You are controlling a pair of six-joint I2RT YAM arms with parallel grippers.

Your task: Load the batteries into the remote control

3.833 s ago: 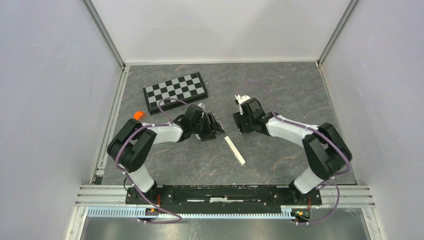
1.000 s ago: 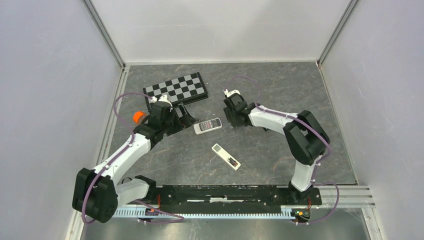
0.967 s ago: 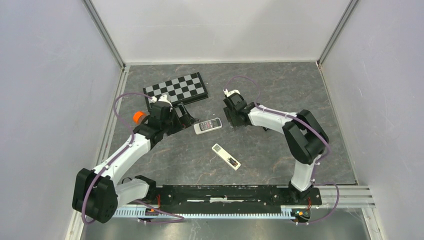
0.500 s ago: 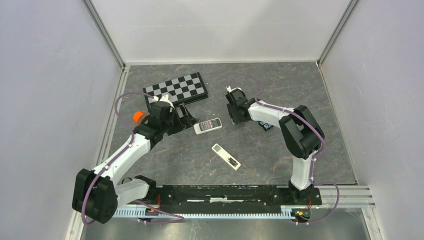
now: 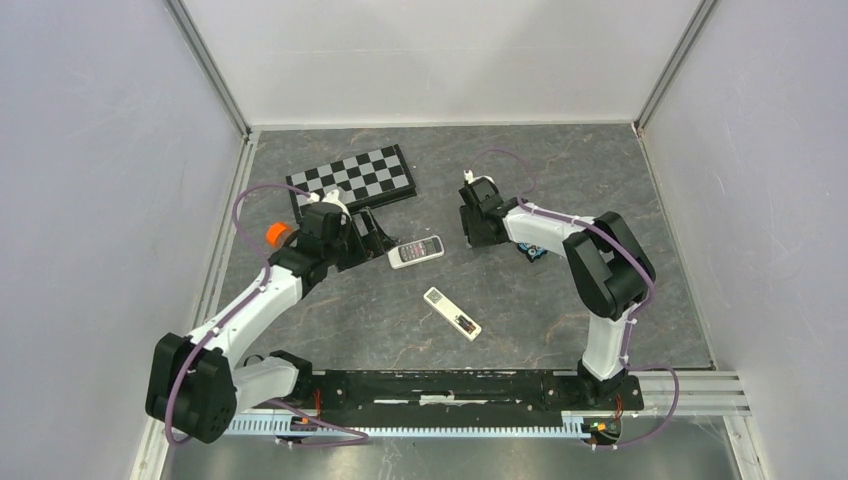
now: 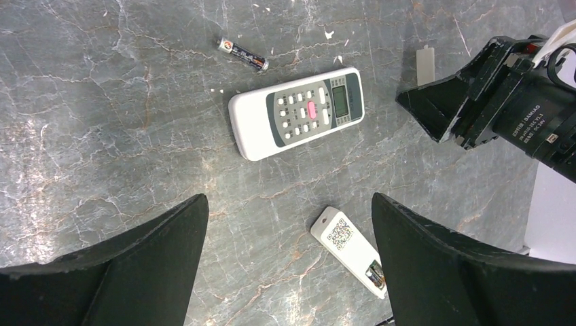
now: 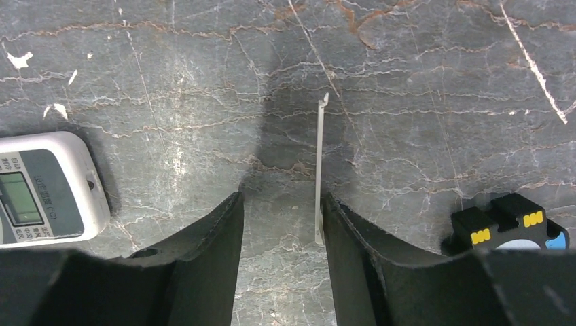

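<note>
White remote control [image 5: 452, 313] lying recess-up | left claw [image 6: 289, 200] spread wide | right claw [image 7: 280, 197] half-open

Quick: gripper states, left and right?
Left gripper: open, holding nothing.
Right gripper: partly open, not clamped; a thin white plate stands on edge at one side of the gap.

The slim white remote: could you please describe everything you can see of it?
The slim white remote is a narrow bar of what looks like white plastic, lying flat, back up, on the grey marbled table, touching nothing else. A square code sits near one end; toward the other an uncovered recess shows dark and orange parts. Whether a cell sits inside cannot be told.
</note>
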